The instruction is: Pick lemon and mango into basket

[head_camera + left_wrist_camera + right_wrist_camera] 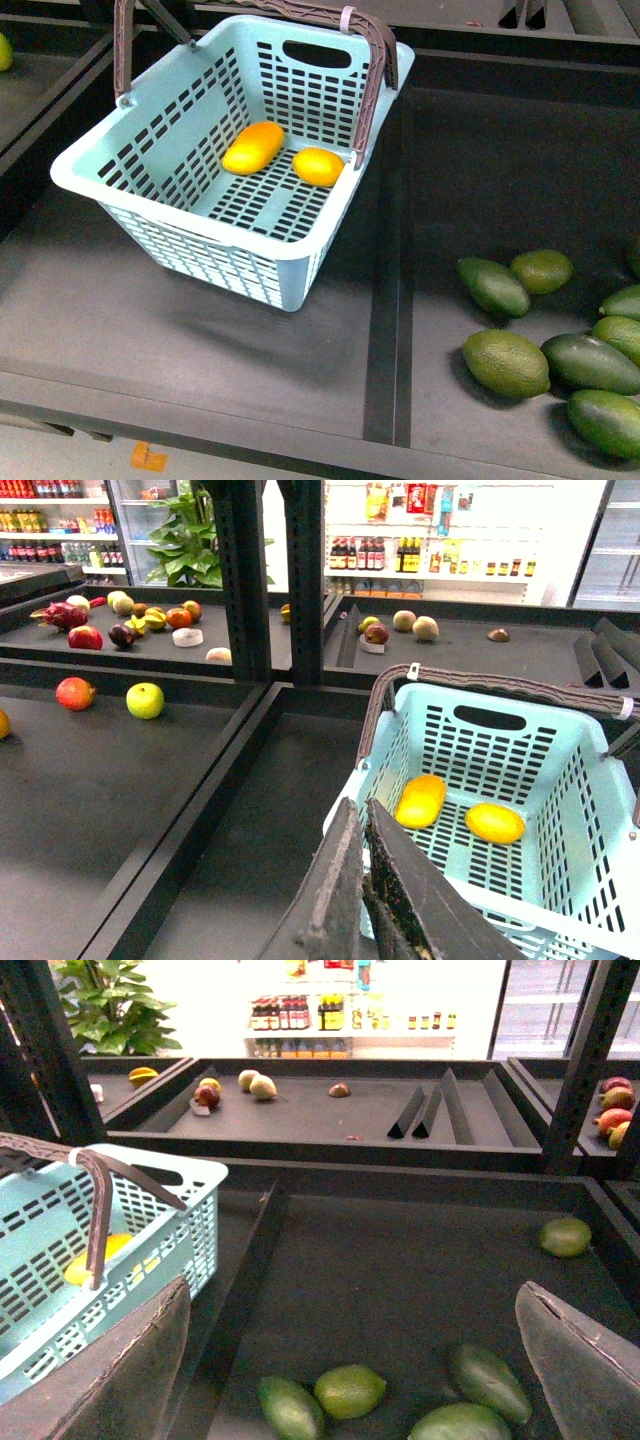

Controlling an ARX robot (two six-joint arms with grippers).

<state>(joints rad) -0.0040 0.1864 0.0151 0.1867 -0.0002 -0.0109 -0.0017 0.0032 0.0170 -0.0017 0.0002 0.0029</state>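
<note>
Both the mango (253, 147) and the lemon (318, 166) are seen lying side by side in the basket (200, 240) — the task is judged done. The left pincer (365, 880) is pressed together, the right pincer (350, 1360) spread and empty; only withdrawal is called for.

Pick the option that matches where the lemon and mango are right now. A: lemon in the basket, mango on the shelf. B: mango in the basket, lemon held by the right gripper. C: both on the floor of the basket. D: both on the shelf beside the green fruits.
C: the lemon and the mango both lie on the slotted floor of the basket, apart from the green fruits.
</note>
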